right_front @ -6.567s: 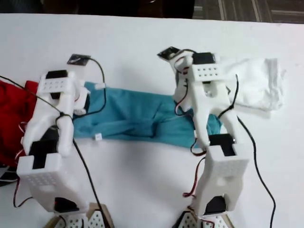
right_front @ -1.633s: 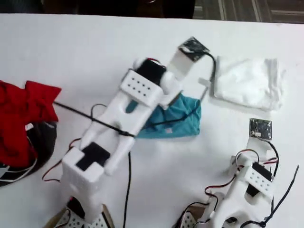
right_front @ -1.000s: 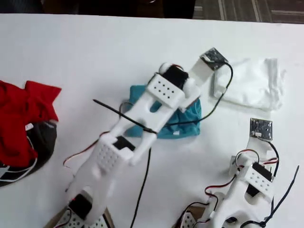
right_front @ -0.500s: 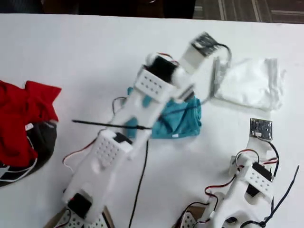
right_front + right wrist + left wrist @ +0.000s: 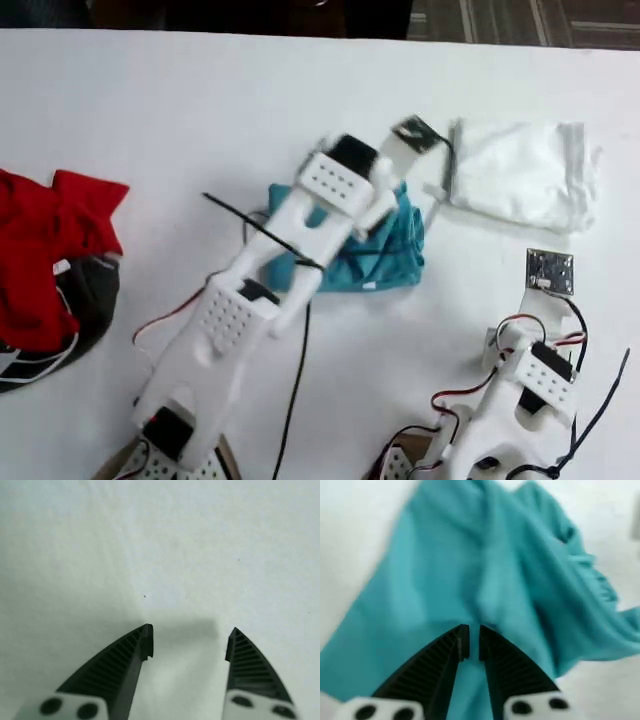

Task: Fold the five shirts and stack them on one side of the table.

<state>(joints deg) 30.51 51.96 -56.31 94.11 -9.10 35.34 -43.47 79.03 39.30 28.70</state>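
The bunched teal cotton shirt [image 5: 385, 262] lies on the white counter [image 5: 200, 100] in a rough, rumpled rectangle. The left pincer [image 5: 471, 642] is over the teal shirt, its black ribbed fingers drawn together with only a slit between them. A folded white shirt [image 5: 520, 180] sits just beside the teal shirt; a heaped red shirt [image 5: 50, 250] on a dark garment [image 5: 90, 290] lies well apart from it on the opposite side. The right pincer [image 5: 189, 640], fingers spread apart, hovers over bare counter
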